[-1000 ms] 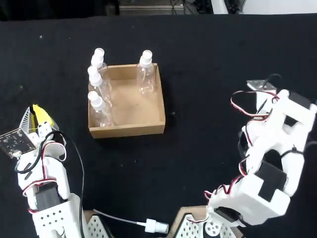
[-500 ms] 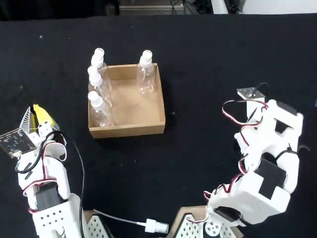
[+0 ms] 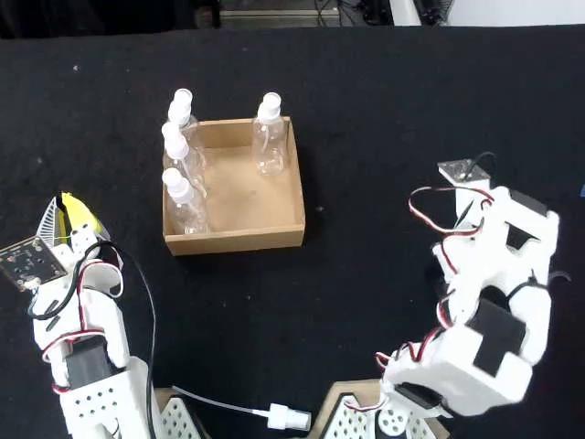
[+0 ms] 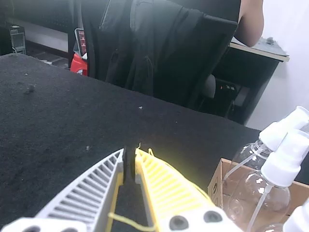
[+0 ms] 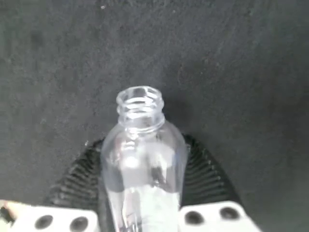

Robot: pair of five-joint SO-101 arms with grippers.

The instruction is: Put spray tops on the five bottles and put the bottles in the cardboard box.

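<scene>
High view: four capped bottles (image 3: 186,197) are set in the box (image 3: 238,240); a loose top (image 3: 291,420) is left at the edge of the surface (image 3: 384,110), where it is easily knocked off.

Left wrist view: the left end effector (image 4: 129,162) is pinched closed, empty.

Right wrist view: the uncapped bottle (image 5: 140,111) is clamped in the right end effector (image 5: 143,150); it could be tilted or dropped during capping.

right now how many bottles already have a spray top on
4 capped bottles, all standing in the cardboard box: three along its left wall, one at its far right corner. The bottle in the right gripper is uncapped.
</scene>
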